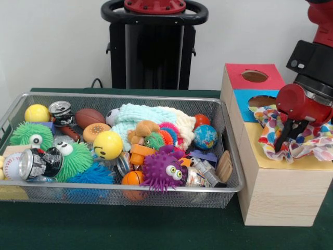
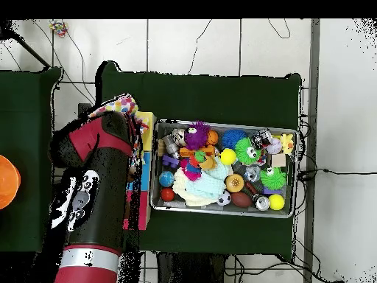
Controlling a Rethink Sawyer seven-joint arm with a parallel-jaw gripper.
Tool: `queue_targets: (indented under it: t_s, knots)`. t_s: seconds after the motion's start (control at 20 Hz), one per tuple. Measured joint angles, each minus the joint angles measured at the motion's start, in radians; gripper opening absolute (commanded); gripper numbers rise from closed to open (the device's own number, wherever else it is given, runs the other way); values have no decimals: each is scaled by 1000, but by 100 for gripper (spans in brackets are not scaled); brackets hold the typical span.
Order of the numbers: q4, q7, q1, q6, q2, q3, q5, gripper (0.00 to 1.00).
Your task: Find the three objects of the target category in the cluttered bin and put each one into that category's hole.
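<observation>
The green-covered bench (image 1: 156,229) carries a wire-mesh bin (image 1: 119,190) crammed with toys and, just beside it, a wooden box (image 1: 276,192) topped with red, blue and yellow panels. The spotted cloth (image 1: 317,136) lies bunched over the yellow panel (image 1: 283,159), its hole hidden beneath. The gripper (image 1: 286,139) pinches a fold of that cloth over the yellow panel. The likely trouble: the cloth is far wider than any hole, so it may bridge the opening and stay heaped on top, drape off the box edge, or snag on the fingers at release.
</observation>
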Motion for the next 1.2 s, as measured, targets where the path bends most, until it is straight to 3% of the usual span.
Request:
queue_targets:
  t_s: [0.8,1.0,1.2]
  knots:
    - [1,0,-10,4,-3,7,15,0]
    - [6,0,-20,7,-5,8,56,0]
    - [13,6,-44,23,-5,7,156,0]
